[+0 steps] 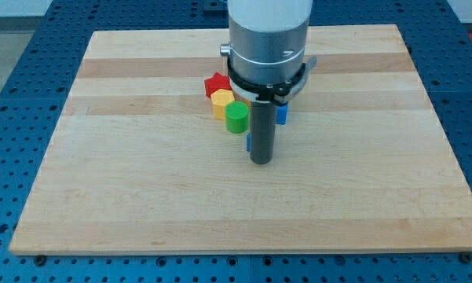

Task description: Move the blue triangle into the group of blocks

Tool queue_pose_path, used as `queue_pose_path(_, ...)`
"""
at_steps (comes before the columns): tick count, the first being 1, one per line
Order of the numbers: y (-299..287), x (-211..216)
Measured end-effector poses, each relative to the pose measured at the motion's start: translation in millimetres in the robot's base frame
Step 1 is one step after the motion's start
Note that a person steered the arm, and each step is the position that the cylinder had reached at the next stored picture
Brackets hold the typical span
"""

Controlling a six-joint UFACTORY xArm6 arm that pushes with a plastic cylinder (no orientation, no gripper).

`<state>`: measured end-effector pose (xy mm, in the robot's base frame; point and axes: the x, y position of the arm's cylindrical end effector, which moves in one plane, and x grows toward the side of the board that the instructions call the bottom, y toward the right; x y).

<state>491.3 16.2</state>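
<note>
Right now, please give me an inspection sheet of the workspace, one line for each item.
Surface: wooden board, lying on a blue perforated table.
Job's things: blue triangle almost hidden behind my rod, only a blue sliver shows; group holds red star, yellow block, green cylinder, blue block.
Clutter: nothing seen.
Grippers: none fitted; my tip is at the group's lower edge, just to the view's right of the sliver.
Cables: nothing seen.
Surroundings: arm body hides part of the group.
</note>
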Motion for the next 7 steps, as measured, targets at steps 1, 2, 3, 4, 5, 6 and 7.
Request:
queue_pose_path(1,-6.3,-5.4)
queue_pose_path(2,-6.3,-10.6)
queue_pose_path(3,-4.6,-10.9)
queue_pose_path(4,-3.4,-11.0)
queue_pose_path(5,2.9,-12.7)
queue_pose_path(6,10.6,-19.8)
queue_pose_path(7,11.1,-26.4)
